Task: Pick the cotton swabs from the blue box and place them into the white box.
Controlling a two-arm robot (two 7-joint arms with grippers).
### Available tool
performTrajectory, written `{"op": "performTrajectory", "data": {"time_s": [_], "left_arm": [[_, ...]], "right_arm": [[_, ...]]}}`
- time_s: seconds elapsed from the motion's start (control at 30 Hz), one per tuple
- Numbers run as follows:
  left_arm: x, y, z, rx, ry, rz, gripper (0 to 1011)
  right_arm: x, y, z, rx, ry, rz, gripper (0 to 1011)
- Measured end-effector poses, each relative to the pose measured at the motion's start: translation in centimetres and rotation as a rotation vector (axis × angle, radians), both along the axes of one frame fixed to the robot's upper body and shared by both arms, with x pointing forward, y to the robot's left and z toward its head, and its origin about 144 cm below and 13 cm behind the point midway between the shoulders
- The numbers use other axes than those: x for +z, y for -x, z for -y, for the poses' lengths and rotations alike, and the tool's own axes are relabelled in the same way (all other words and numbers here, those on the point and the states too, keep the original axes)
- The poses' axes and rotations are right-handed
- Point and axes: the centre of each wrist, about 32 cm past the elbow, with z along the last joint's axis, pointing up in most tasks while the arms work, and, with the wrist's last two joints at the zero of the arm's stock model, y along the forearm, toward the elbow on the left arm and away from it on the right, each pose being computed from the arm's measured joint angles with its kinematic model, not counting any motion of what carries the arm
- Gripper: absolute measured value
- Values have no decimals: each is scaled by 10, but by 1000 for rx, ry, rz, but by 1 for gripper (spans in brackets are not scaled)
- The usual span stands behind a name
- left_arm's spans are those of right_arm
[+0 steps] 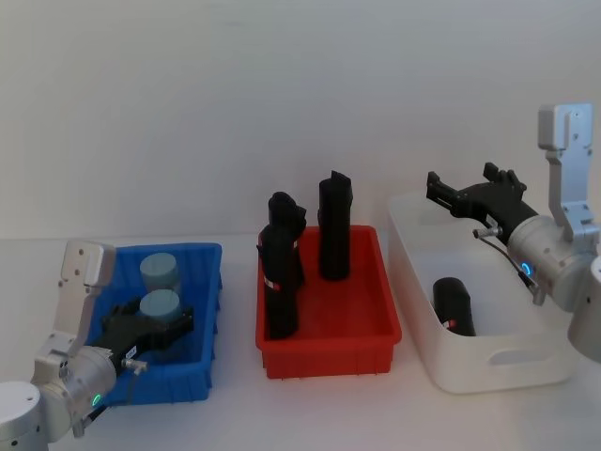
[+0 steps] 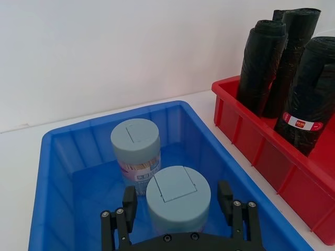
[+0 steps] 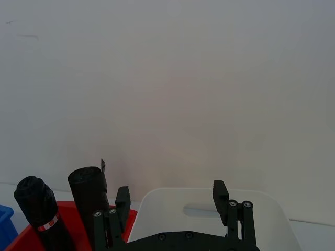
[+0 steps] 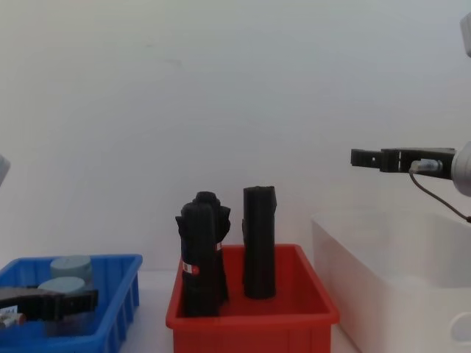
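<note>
Left tool (image 2: 177, 197) straddles cotton swabs (image 2: 178, 184) — in blue box (image 2: 57, 172); right tool (image 3: 171, 192) aloft.

Soft, even light in all four of your views.
You get bright, diffuse light with only faint shadows on the tabletop (image 1: 237, 376). The blue box (image 2: 68, 157) shows a mild sheen on its floor, the black rolls (image 4: 259, 243) go nearly featureless, and the white box (image 4: 390, 272) blends into the pale wall (image 1: 282, 94).

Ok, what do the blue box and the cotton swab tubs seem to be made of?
Blue box: glossy moulded plastic, judging by sheen and ribbed walls. Cotton swab tubs: matte grey-blue lids, likely plastic, with flip flaps; the far tub's clear wall, probably plastic, shows sticks inside.
</note>
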Motion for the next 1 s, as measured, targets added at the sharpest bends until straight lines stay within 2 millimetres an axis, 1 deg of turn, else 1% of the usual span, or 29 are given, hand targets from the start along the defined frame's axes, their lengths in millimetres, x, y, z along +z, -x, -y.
{"op": "performTrajectory", "data": {"time_s": [0.17, 0.2, 0.27, 0.43, 0.47, 1.0], "left_arm": [[0, -1, 0, -2, 0, -3, 904], [0, -1, 0, -2, 0, -3, 859], [-1, -1, 0, -2, 0, -4, 821], [-1, -2, 0, -3, 1, -6, 681], [-1, -2, 0, -3, 0, -6, 669], [0, -2, 1, -8, 1, -1, 669]], "right_arm": [[0, 0, 0, 0, 0, 0, 1001], [0, 0, 0, 0, 0, 0, 1001], [0, 0, 0, 0, 0, 0, 1001], [0, 0, 0, 0, 0, 0, 1001], [0, 0, 0, 0, 0, 0, 1001], [0, 0, 0, 0, 0, 0, 1001]]}}
